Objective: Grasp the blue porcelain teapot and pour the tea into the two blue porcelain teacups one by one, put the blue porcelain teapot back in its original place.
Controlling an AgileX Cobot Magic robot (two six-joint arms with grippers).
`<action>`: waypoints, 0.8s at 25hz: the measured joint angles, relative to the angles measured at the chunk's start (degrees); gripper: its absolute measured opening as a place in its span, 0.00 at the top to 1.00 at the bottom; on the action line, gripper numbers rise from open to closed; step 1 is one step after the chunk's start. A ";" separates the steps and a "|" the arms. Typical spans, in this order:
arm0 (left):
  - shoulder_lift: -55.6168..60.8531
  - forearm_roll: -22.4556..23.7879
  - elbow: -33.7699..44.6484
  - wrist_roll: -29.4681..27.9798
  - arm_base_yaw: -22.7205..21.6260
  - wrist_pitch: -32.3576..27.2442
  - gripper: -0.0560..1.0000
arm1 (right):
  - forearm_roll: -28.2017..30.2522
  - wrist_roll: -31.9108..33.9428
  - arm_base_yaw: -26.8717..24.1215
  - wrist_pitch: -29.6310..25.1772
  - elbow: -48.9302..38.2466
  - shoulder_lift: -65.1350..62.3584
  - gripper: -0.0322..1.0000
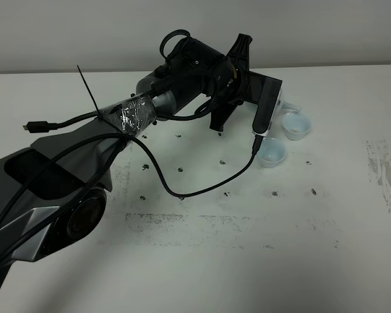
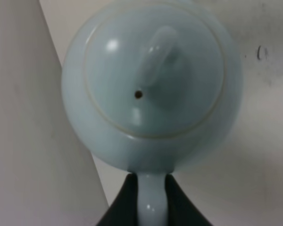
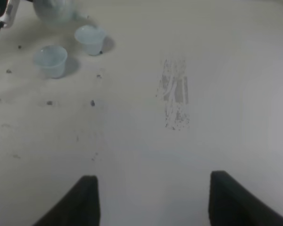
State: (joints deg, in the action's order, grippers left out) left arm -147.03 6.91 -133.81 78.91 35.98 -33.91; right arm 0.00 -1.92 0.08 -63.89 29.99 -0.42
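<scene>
Left arm (image 1: 140,112) slants across the table's (image 1: 247,274) far left, blocking that side. At its wrist the teapot (image 2: 151,84) crowds the far teacup (image 1: 295,125); near teacup (image 1: 272,154) just beside. Right and front of table open.

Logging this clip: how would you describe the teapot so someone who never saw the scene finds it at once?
In the high view, follow the left arm across the white table to its tip. There the left gripper pinches the loop handle of the teapot. It is round, pale blue-white and lidded, far bigger than the two handleless cups beside it.
</scene>
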 joint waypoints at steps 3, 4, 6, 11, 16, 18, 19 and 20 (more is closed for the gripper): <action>0.00 0.67 0.00 1.12 0.14 0.00 0.94 | 0.00 0.00 0.00 0.00 0.00 0.00 0.50; 0.00 1.07 0.00 1.24 0.27 0.00 0.94 | 0.00 0.00 0.00 0.00 0.00 0.00 0.50; 0.00 1.26 0.00 1.69 0.40 0.00 0.94 | 0.00 0.00 0.00 0.00 0.00 0.00 0.50; 0.00 1.37 0.00 4.66 0.76 0.00 0.94 | 0.00 0.00 0.00 0.00 0.00 0.00 0.50; 0.00 2.63 0.00 5.70 0.76 0.00 0.94 | 0.00 0.00 0.00 0.00 0.00 0.00 0.50; 0.00 2.84 0.00 5.74 0.76 0.05 0.94 | 0.00 0.00 0.00 0.00 0.00 0.00 0.50; 0.00 2.84 0.00 5.74 0.76 0.05 0.94 | 0.00 0.00 0.00 0.00 0.00 0.00 0.50; 0.00 2.89 0.00 5.74 0.76 0.05 0.94 | 0.00 0.00 0.00 0.00 0.00 0.00 0.50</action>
State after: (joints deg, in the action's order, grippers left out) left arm -147.03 9.81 -133.81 84.65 36.73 -33.86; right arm 0.00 -1.92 0.08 -63.89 29.99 -0.42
